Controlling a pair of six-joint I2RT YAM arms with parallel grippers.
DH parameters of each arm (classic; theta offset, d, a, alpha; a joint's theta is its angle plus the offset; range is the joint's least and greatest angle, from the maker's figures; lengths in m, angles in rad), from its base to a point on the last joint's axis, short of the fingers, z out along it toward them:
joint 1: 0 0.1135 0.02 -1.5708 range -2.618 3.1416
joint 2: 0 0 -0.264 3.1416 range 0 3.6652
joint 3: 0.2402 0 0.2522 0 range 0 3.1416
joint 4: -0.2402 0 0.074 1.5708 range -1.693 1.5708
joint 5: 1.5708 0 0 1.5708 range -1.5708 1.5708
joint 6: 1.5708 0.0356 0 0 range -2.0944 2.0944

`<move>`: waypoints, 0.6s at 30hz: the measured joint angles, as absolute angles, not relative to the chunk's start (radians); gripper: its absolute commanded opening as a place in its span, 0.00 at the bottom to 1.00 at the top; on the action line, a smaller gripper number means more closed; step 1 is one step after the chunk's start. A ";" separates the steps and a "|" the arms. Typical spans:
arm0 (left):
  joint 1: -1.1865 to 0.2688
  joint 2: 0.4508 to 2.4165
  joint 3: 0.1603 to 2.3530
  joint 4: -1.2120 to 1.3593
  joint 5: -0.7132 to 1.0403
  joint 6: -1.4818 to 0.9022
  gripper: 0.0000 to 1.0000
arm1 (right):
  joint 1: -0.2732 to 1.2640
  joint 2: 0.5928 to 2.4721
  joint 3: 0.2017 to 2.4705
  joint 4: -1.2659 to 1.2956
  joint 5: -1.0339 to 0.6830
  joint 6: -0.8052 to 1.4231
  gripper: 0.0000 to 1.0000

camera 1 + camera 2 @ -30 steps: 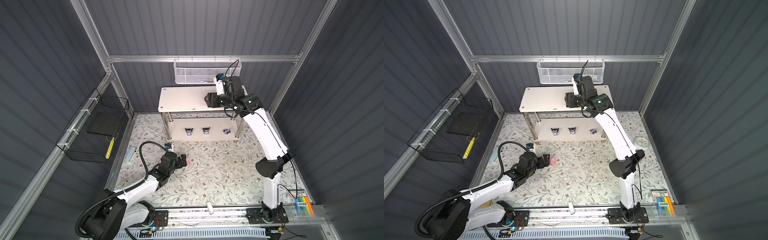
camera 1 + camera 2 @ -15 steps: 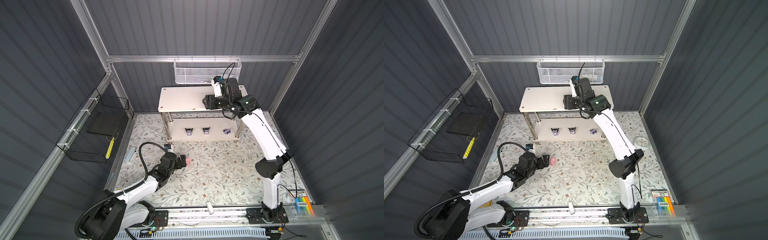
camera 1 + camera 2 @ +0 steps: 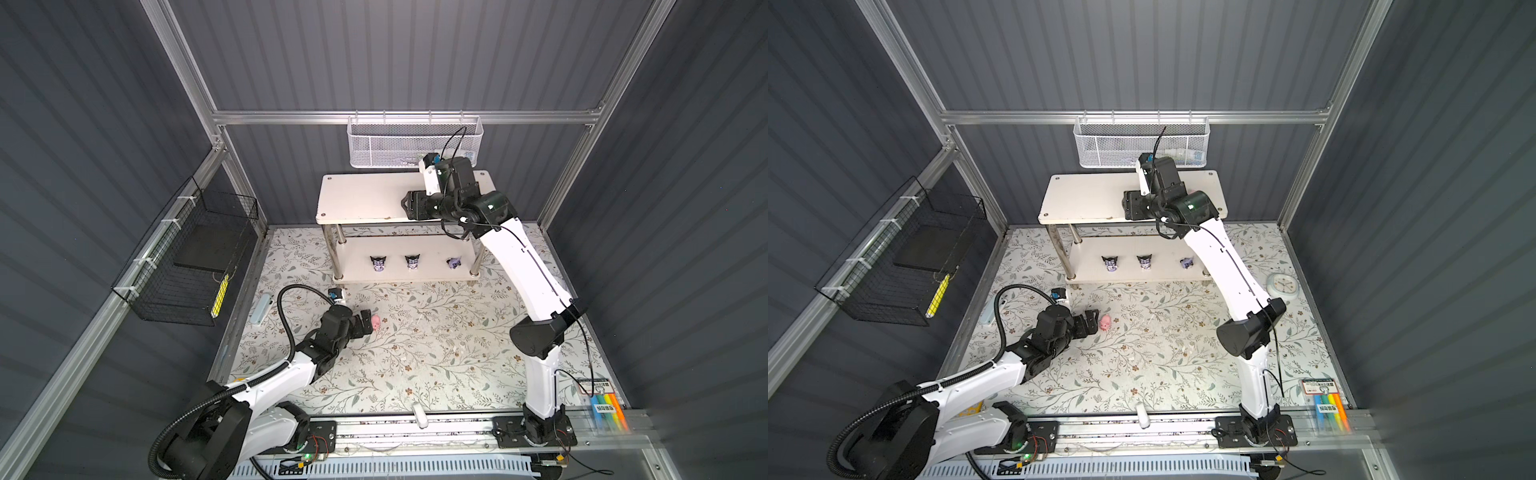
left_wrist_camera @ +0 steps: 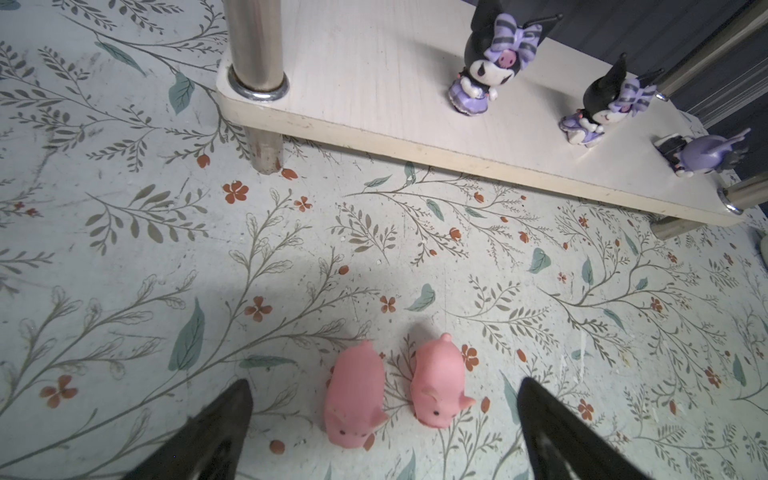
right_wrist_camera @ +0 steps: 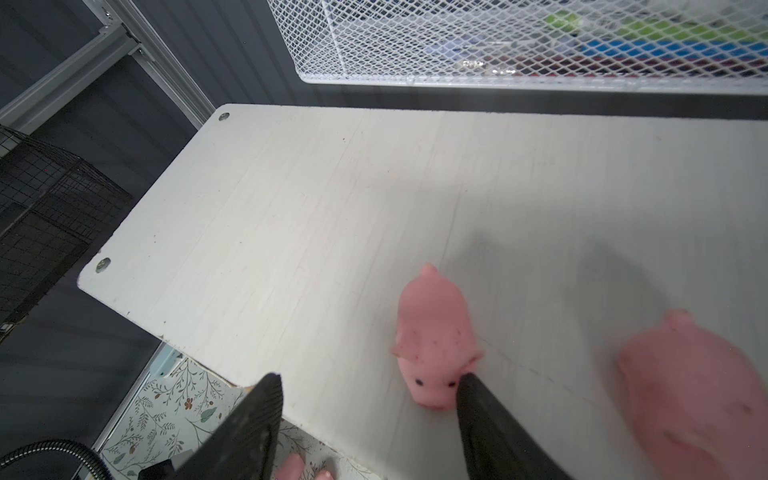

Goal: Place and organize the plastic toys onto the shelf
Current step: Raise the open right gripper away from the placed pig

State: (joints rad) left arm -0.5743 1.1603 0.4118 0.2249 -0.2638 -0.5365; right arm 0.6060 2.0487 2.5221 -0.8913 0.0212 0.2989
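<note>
The left pincer (image 4: 384,382) is spread wide around two pink pigs (image 4: 355,399) on the mat (image 4: 124,249). The right pincer (image 5: 370,376) is held open over the top board of the shelf (image 5: 311,199), with another pig (image 5: 434,332) seen just beside one fingertip (image 5: 478,401).

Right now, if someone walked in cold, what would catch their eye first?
Two pink pigs sit side by side on the flowery mat between the open jaws of the left gripper. On the shelf, two black-and-purple figures stand on the lower board beside a toppled one, while the open right gripper hovers by two more pigs up top.
</note>
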 measured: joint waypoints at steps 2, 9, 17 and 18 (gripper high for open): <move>-0.574 1.160 0.412 0.225 -0.264 -0.537 0.99 | 0.607 2.049 2.522 -0.889 0.021 0.300 0.69; -0.574 1.160 0.412 0.225 -0.264 -0.537 0.99 | 0.609 2.045 2.518 -0.890 0.022 0.299 0.69; -0.574 1.157 0.412 0.221 -0.265 -0.537 0.99 | 0.609 1.931 2.423 -0.880 0.010 0.299 0.70; -0.574 1.155 0.412 0.221 -0.265 -0.537 0.99 | 0.609 1.906 2.409 -0.875 0.006 0.299 0.70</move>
